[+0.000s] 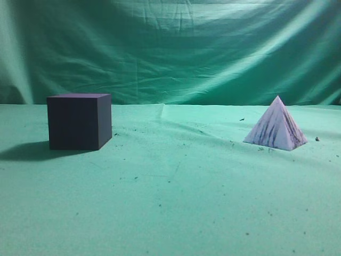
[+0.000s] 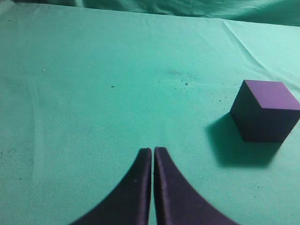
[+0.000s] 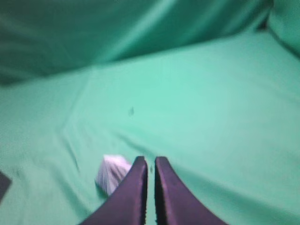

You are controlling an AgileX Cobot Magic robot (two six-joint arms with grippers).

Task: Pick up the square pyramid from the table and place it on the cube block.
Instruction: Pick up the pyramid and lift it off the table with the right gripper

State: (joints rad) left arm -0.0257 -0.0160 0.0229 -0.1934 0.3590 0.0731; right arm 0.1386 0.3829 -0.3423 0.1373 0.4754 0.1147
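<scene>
The square pyramid (image 1: 277, 129), white with dark purple streaks, stands on the green table (image 1: 176, 186) at the right. It also shows in the right wrist view (image 3: 111, 173), just left of my right gripper (image 3: 150, 161), which is shut and empty above the cloth. The dark purple-black cube block (image 1: 79, 121) stands at the left. In the left wrist view the cube block (image 2: 265, 110) sits to the right of my left gripper (image 2: 153, 151), which is shut and empty. Neither gripper shows in the exterior view.
A wrinkled green cloth backdrop (image 1: 170, 48) hangs behind the table. Small dark specks lie scattered on the cloth. A dark corner (image 3: 3, 183) shows at the left edge of the right wrist view.
</scene>
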